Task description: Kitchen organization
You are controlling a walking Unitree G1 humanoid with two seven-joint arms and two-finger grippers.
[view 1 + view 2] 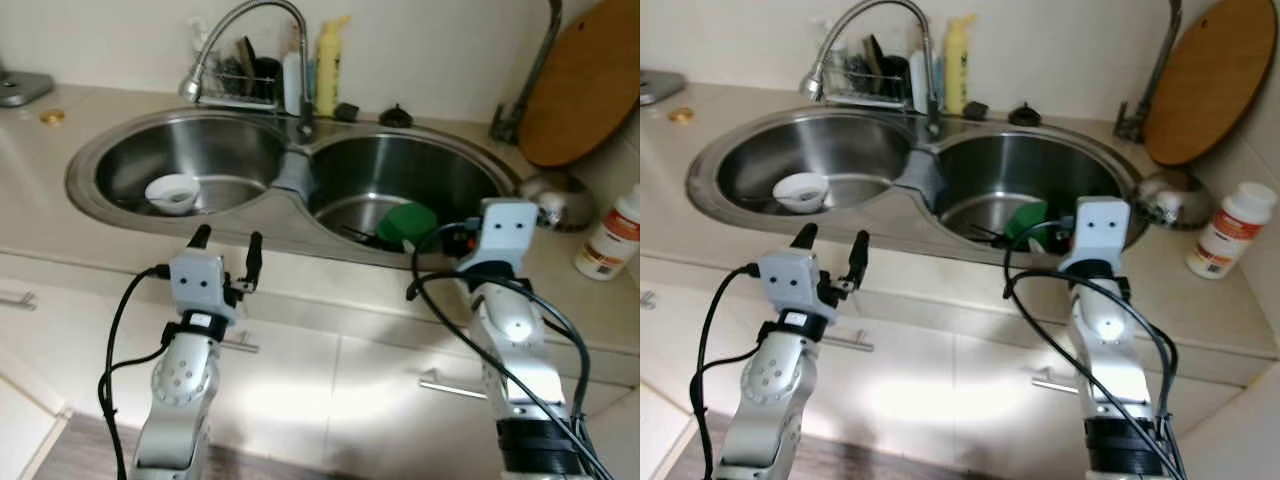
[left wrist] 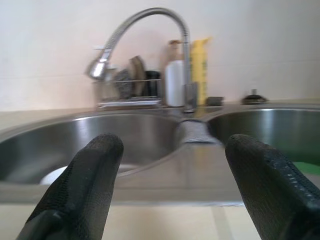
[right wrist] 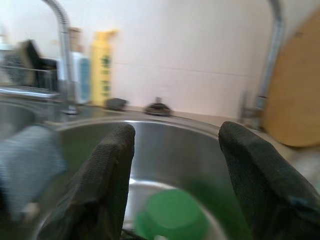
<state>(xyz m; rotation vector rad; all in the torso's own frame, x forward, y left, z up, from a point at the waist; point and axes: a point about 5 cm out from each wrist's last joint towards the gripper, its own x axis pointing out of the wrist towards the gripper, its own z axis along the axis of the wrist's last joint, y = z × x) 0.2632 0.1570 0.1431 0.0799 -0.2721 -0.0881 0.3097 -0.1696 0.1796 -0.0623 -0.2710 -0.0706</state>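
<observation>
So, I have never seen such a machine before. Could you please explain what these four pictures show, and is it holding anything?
It is a humanoid robot at a kitchen sink. Two pictures come from its head, looking down at its silver arms. The other two come from wrist cameras looking along each gripper's black fingers. The left gripper is open before the left basin, which holds a white bowl. The right gripper is open over the right basin, above a green cup. Neither holds anything. A wooden board leans behind, and a white bottle stands on the counter.
</observation>
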